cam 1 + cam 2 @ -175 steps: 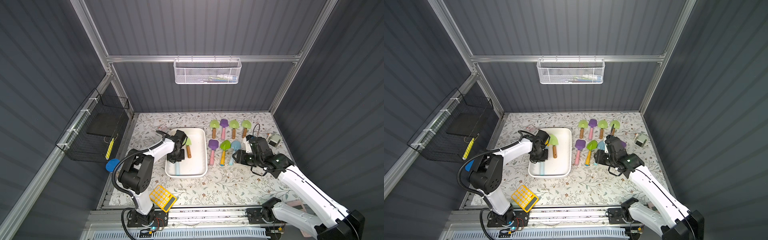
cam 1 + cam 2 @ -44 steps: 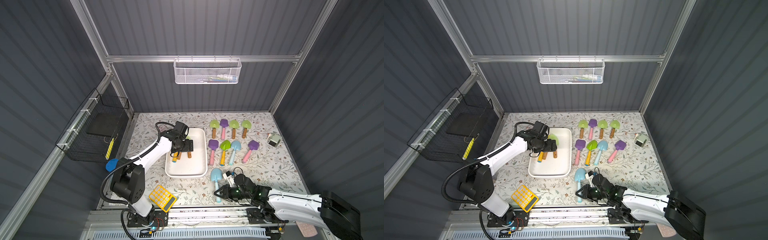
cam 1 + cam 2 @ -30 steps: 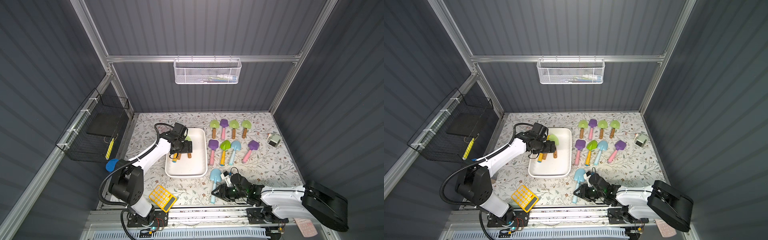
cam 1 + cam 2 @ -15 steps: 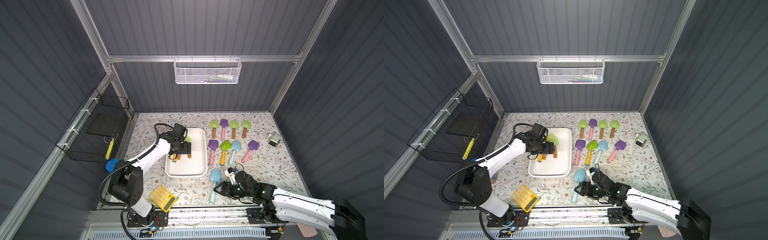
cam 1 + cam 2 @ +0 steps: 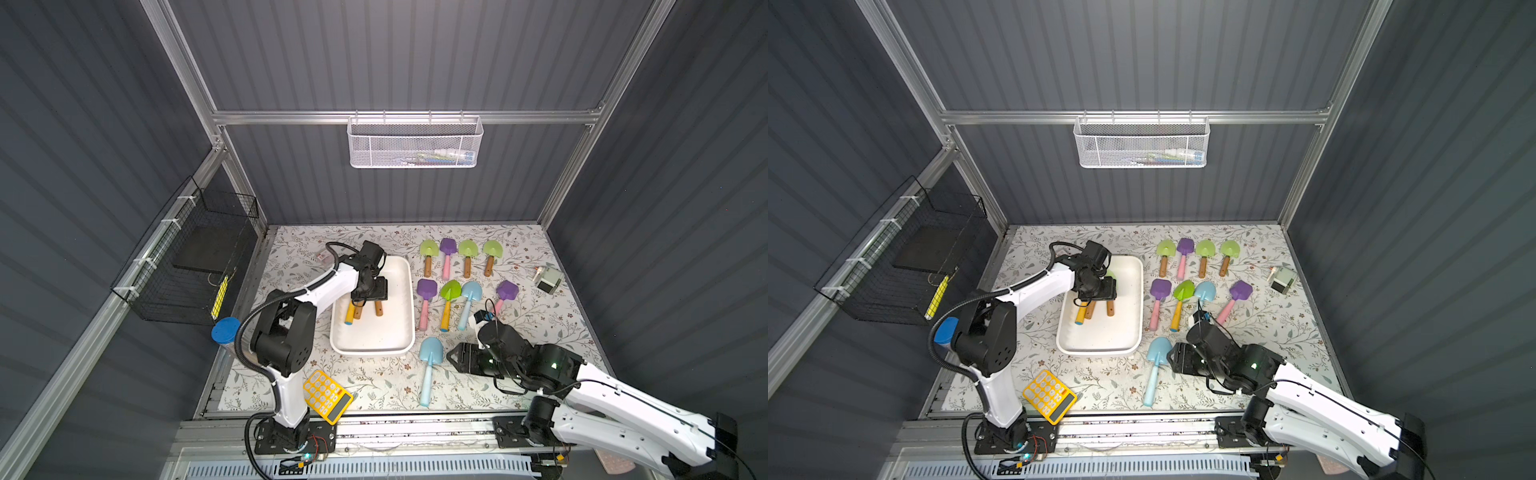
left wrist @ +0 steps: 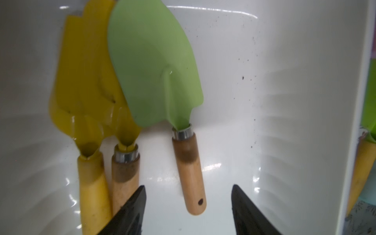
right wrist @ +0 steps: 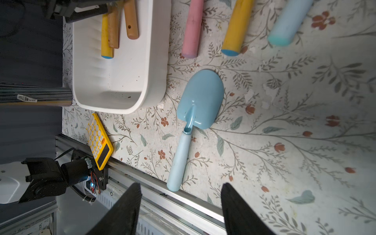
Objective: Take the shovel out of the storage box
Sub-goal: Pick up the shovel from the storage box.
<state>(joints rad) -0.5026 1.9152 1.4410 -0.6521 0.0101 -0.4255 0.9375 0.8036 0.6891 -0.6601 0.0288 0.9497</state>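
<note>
In both top views the light blue shovel [image 5: 428, 370] now lies on the table [image 5: 374, 386] just beside the storage box [image 5: 374, 336], with the right gripper [image 5: 455, 357] drawn back from it. In the left wrist view the left gripper [image 6: 187, 186], jaws apart, straddles the wooden handle of the green shovel [image 6: 154, 71] inside the box, seemingly not yet touching. The right wrist view shows parted, empty jaws: one shovel delivered, three remain.

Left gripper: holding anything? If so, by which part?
Nothing held. The left gripper is open, jaws flanking the wooden handle of the green shovel, gaps both sides.
</note>
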